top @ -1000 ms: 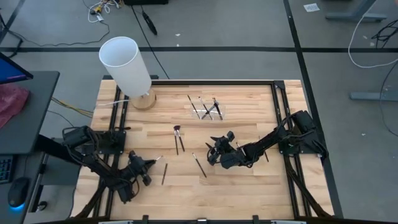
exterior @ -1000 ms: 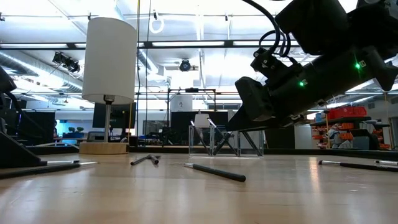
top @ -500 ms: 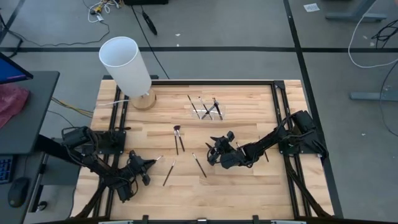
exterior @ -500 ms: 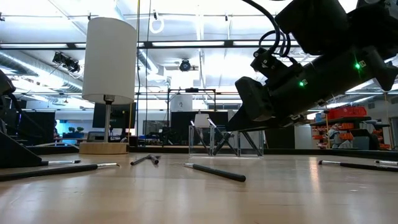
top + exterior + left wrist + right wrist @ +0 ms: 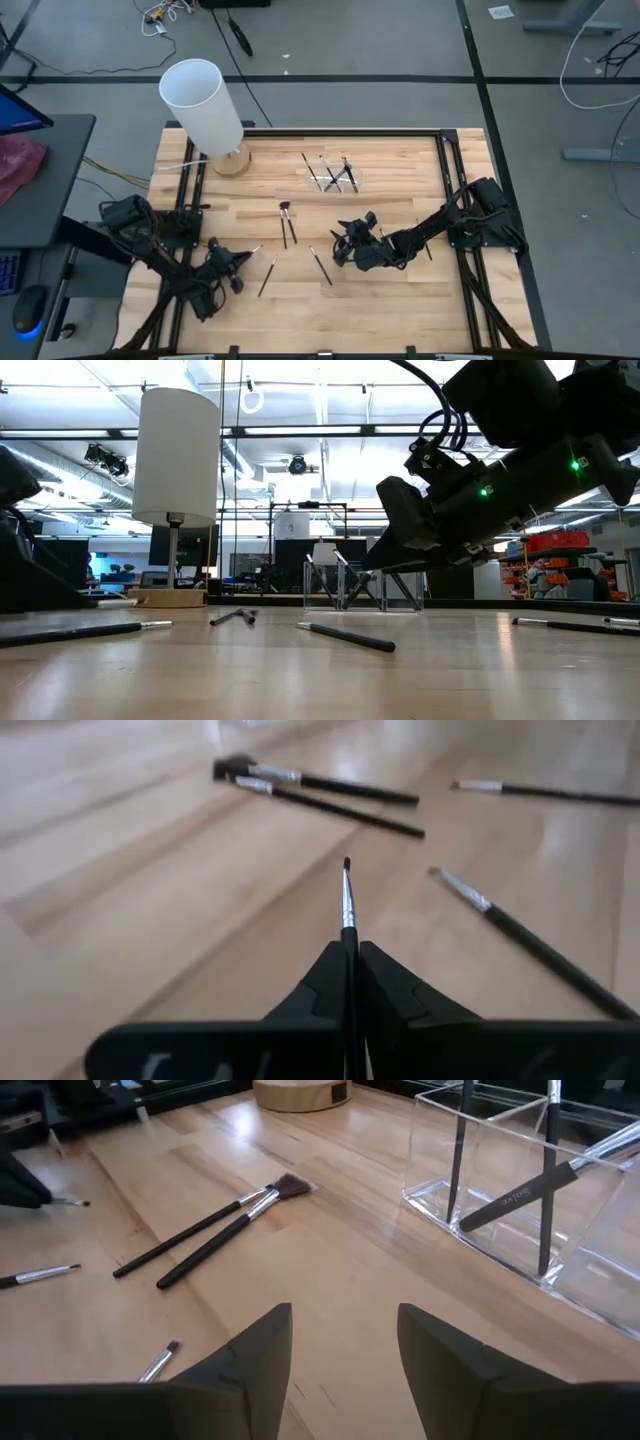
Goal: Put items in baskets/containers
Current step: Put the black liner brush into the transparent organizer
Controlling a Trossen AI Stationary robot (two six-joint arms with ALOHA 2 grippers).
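The left claw (image 5: 240,260) is pinching a thin brush (image 5: 347,905) between its fingers, which are pressed together on the handle. In the left wrist view the brush is pointing straight forward out of the claw, with its small dark tip ahead, so its long axis is running in line with the fingers. In the high view this claw is sitting at the near left part of the surface (image 5: 400,300).

The clear holder (image 5: 335,176) is lying far from it, toward the far middle of the surface, diagonally ahead and to the right of the left claw. Several brushes are already standing and leaning inside it, as the right wrist view is showing (image 5: 520,1190). So the carried brush is needing to travel forward and rightward, and I judge that it is also needing to be tipped from lying to upright before it is entering the holder.

The right claw (image 5: 345,1345) is about half open and is holding nothing. It is hovering near the middle of the surface and is clearly nearer to the holder than the left claw is. A pair of brushes (image 5: 286,222), one with a reddish-brown tip, is lying between the two claws, and a loose brush (image 5: 320,265) is lying just beside the right claw.
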